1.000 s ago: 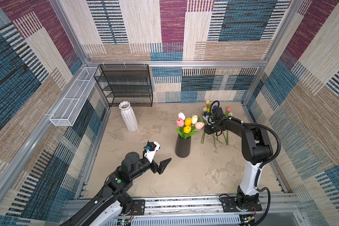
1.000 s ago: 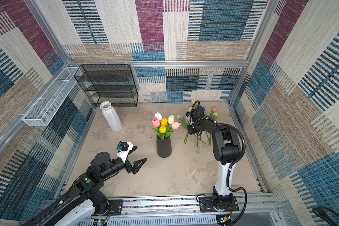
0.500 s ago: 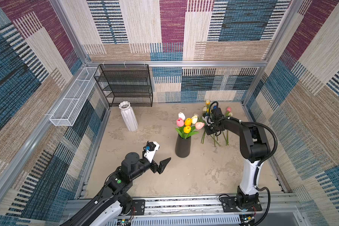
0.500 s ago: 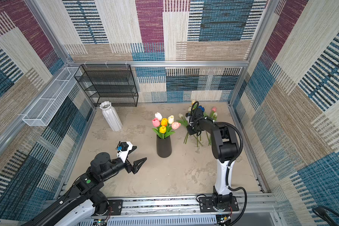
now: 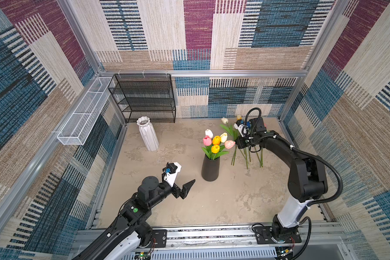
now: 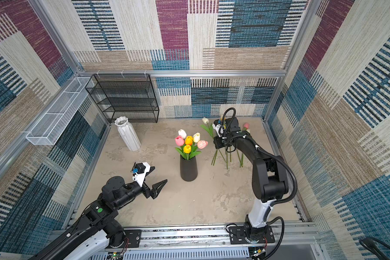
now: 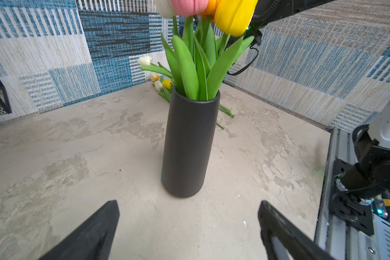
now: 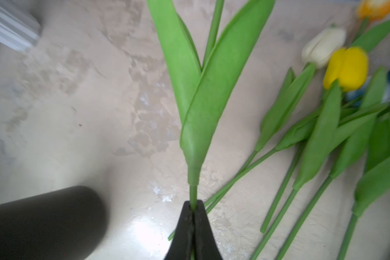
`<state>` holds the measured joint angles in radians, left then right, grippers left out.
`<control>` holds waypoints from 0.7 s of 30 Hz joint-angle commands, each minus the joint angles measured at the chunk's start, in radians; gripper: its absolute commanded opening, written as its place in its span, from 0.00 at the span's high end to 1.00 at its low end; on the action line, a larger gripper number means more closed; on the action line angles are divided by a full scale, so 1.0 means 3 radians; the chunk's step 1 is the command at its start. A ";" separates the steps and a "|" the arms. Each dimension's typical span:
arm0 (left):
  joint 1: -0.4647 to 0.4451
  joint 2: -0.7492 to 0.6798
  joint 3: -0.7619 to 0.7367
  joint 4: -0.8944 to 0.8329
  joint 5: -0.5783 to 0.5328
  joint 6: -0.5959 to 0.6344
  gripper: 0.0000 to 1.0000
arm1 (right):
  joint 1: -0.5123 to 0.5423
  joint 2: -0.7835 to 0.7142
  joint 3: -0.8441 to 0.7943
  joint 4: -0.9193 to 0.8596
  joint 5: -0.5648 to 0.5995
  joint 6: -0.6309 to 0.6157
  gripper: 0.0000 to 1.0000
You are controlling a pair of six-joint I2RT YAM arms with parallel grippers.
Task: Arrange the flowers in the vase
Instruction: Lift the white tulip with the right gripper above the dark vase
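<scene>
Right gripper (image 8: 193, 210): jaws pinched together on the bare stem of one tulip (image 8: 208, 105), just below its leaves, at lower centre of the wrist view. In both top views it sits right of centre, above the loose tulips (image 5: 248, 155) lying on the table (image 5: 223, 198). Vase (image 5: 210, 168): black, upright, at frame centre, with six heads (image 5: 216, 141) in it. Left gripper (image 6: 159, 174): jaws spread wide, nothing between them, lower left of the vase and clear of it.
</scene>
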<state>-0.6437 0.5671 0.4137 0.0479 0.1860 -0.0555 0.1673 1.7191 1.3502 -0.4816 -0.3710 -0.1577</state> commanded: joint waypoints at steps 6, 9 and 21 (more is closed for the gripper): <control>-0.0002 0.0060 0.0326 0.0332 0.0163 0.0047 0.00 | 0.0081 -0.1488 -0.1058 0.2968 -0.1146 0.1706 1.00; 0.0001 0.0206 0.0445 0.0416 0.0228 0.0086 0.00 | 0.0245 -0.1894 -0.1486 0.3747 -0.0799 0.1932 1.00; -0.0001 0.0594 0.0560 0.0493 0.0357 0.0161 0.00 | 0.0538 -0.2504 -0.2338 0.5115 -0.0707 0.2025 1.00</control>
<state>-0.6434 0.7391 0.5758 0.1402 0.2718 -0.0265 0.3099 0.9623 0.6788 0.8848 -0.5659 0.4179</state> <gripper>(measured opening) 0.997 0.058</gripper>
